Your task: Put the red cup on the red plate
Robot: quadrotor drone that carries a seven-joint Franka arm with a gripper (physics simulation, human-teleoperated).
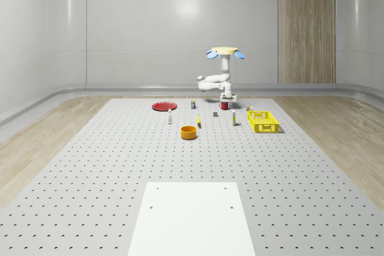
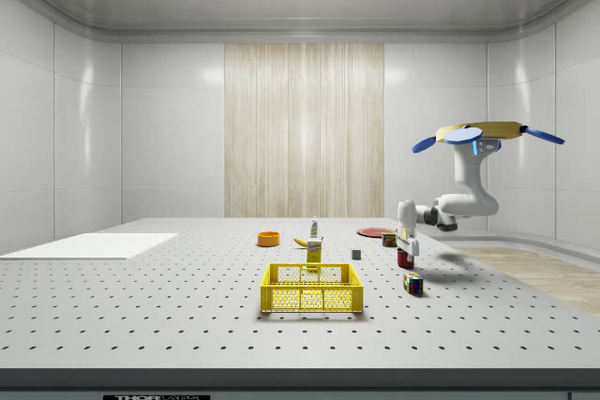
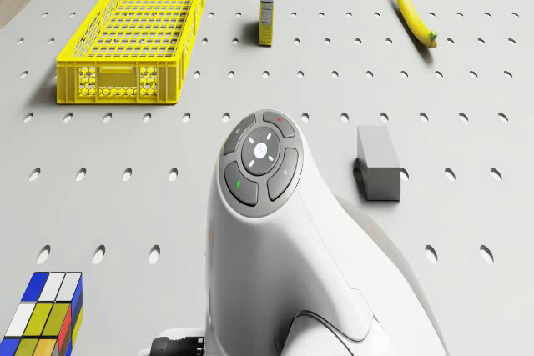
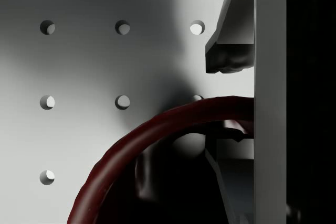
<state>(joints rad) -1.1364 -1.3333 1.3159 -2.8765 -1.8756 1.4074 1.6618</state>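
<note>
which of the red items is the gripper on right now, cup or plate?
The red cup: the gripper sits right over it, one finger outside its rim, beneath the hovering drone. The red plate lies flat, well off toward the whole-scene view's left.

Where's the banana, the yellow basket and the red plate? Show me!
banana (image 3: 413, 11): drone view, middle of its curved body.
yellow basket (image 3: 119, 85): drone view, its near mesh wall.
red plate (image 1: 164, 107): whole-scene view, middle of its top face.
</note>
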